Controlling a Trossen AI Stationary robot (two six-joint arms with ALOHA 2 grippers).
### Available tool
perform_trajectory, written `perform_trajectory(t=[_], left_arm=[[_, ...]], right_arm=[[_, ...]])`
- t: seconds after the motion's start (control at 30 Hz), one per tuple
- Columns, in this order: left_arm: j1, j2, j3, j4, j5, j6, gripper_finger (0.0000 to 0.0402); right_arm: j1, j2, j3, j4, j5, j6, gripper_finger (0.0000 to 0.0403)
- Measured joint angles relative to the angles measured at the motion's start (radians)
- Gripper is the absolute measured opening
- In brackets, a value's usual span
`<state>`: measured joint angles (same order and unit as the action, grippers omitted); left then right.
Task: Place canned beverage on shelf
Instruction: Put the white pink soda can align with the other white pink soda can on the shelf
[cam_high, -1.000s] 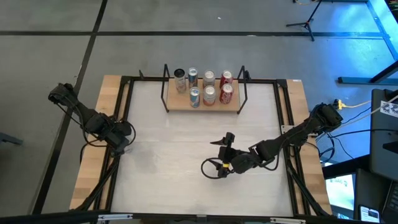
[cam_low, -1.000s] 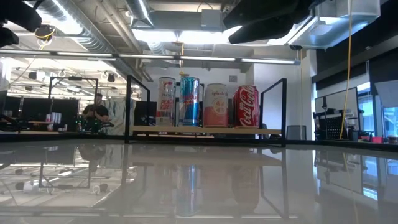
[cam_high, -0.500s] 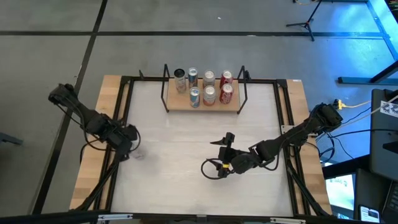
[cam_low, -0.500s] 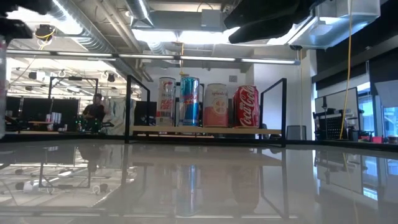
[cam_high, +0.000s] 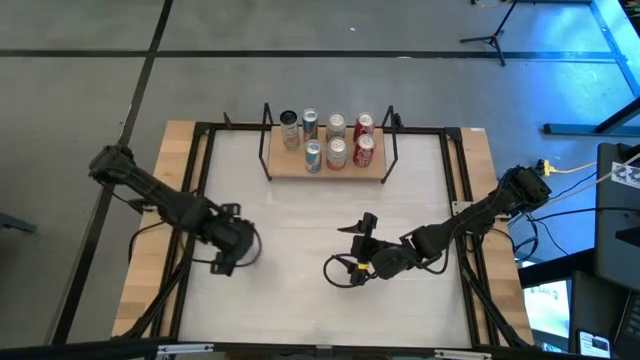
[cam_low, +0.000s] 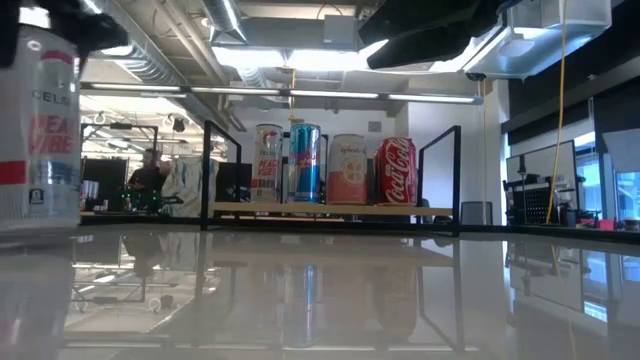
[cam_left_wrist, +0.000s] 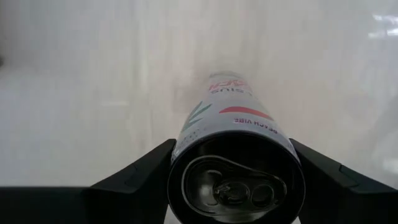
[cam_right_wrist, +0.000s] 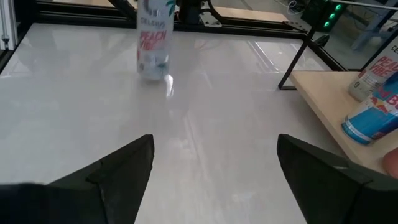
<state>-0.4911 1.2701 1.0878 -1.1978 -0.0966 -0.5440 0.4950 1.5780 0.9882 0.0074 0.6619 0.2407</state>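
My left hand (cam_left_wrist: 233, 180) is clamped on a white can (cam_left_wrist: 231, 155), upright over the surface (cam_high: 300, 220), well short of the shelf (cam_high: 326, 160). The left wrist view reads "PEACH VIBE"; the low view shows a Coca-Cola can (cam_low: 396, 172) among the shelf's cans. My right hand (cam_right_wrist: 214, 165) hangs apart, mid-surface.

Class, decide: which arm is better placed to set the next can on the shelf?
The left. Its gripper already holds the white can, while the right gripper waits open and empty, despite sitting nearer the shelf.
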Motion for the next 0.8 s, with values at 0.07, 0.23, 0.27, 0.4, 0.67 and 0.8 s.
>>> perform_trajectory(t=[0.07, 0.23, 0.27, 0.4, 0.67, 0.8], left_arm=[[0.028, 0.041, 0.020, 0.040, 0.030, 0.072, 0.0241], [0.094, 0.110, 0.037, 0.140, 0.060, 0.234, 0.0242], [0.106, 0.116, 0.038, 0.153, 0.072, 0.259, 0.0242], [0.152, 0.130, 0.040, 0.180, 0.096, 0.300, 0.0242], [0.184, 0.133, 0.082, 0.232, 0.084, 0.356, 0.0242], [0.183, 0.132, 0.088, 0.253, 0.085, 0.392, 0.0242]], right_arm=[[0.000, 0.000, 0.000, 0.000, 0.000, 0.002, 0.0340], [0.000, 0.006, 0.000, 0.003, -0.028, -0.002, 0.0340], [0.000, 0.011, 0.000, 0.008, -0.032, -0.002, 0.0340], [0.001, 0.040, 0.000, 0.012, -0.039, -0.015, 0.0340], [-0.007, 0.118, 0.000, 0.161, -0.065, -0.113, 0.0340], [-0.037, 0.152, -0.001, 0.228, -0.080, -0.122, 0.0340]])
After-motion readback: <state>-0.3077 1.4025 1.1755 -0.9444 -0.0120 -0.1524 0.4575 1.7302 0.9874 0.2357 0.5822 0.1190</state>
